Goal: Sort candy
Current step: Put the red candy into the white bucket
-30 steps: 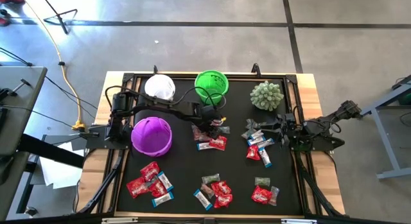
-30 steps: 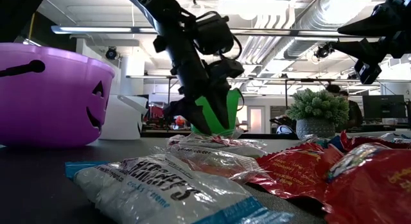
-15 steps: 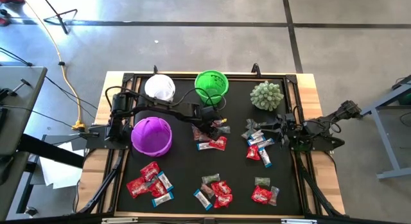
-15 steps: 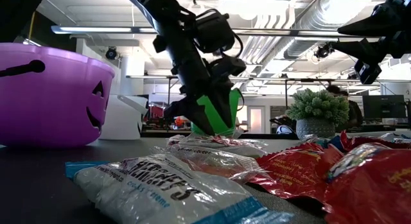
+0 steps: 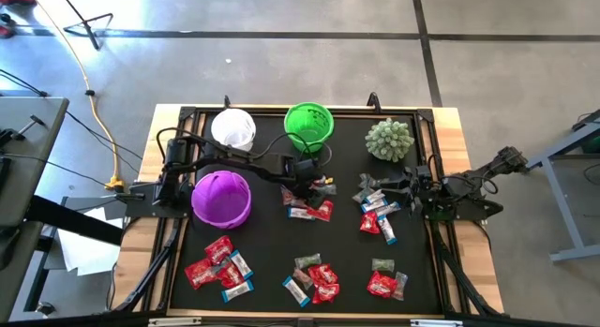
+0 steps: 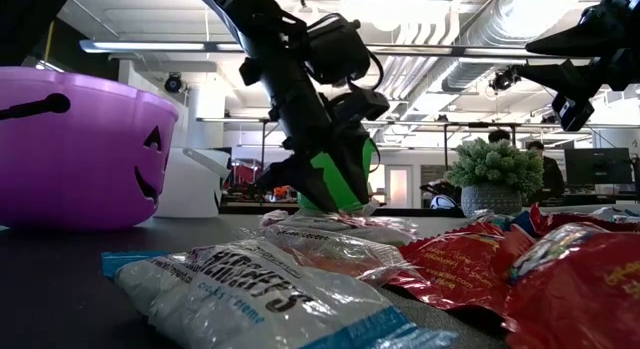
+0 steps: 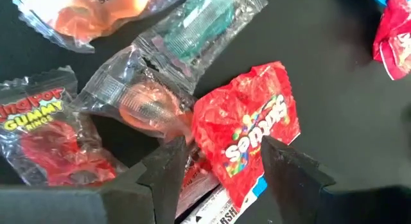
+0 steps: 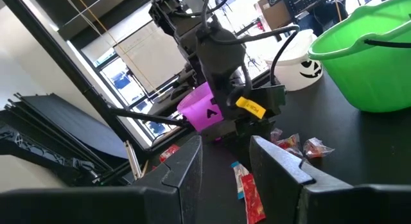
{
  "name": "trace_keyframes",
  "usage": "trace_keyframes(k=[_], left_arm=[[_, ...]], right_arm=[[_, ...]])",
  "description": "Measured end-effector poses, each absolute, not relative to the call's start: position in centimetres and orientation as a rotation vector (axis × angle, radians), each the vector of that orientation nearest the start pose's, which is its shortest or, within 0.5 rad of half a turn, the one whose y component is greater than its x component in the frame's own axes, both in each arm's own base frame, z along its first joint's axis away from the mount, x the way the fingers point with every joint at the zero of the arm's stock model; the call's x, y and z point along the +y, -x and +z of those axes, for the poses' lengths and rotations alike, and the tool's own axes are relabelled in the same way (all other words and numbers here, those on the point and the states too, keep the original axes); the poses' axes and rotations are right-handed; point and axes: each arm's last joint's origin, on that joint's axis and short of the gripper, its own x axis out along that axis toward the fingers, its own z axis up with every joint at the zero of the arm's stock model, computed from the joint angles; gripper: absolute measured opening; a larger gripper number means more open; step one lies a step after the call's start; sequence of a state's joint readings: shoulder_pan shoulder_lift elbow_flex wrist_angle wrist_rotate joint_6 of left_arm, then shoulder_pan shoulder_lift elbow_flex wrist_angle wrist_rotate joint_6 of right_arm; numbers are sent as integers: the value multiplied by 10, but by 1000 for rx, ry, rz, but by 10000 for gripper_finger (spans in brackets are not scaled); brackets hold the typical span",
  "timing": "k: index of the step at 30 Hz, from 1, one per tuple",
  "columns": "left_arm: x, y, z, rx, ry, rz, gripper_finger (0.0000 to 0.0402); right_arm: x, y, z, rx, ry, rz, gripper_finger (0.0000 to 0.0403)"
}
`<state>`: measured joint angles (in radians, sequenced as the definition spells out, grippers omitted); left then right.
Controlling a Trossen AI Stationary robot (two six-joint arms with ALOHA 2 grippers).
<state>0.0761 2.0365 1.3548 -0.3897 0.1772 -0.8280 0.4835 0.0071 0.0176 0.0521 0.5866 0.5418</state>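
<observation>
Candy lies in several small heaps on the black mat (image 5: pixel 262 243). My left gripper (image 5: pixel 307 188) hangs open just above the middle heap (image 5: pixel 310 206), slanting down. In the left wrist view its fingers (image 7: pixel 221 147) stand on either side of a red Skittles packet (image 7: pixel 247 131), which lies on a white bar (image 7: pixel 212 211) and other wrappers. Whether the fingers touch the packet I cannot tell. My right gripper (image 8: pixel 225 147) waits open at the table's right edge (image 5: pixel 401 186), pointing level, with nothing between its fingers.
A white cup (image 5: pixel 232 128) and a green cup (image 5: pixel 308 124) stand at the far edge, and a purple cup (image 5: pixel 221 198) beside my left arm. A spiky pale-green plant in a grey pot sits far right. More candy heaps lie right (image 5: pixel 378 213) and near (image 5: pixel 218 271), (image 5: pixel 312 278), (image 5: pixel 386 282).
</observation>
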Motion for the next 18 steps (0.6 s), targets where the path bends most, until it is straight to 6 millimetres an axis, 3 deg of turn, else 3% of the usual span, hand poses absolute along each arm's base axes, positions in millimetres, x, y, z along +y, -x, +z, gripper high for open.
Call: trace_keyframes(k=[6, 18], left_arm=[[20, -412, 147, 1051, 882, 347, 181], [16, -416, 149, 1019, 877, 322, 111]], right_arm=[[29, -89, 174, -81, -573, -87, 126], [29, -89, 174, -80, -573, -86, 126]])
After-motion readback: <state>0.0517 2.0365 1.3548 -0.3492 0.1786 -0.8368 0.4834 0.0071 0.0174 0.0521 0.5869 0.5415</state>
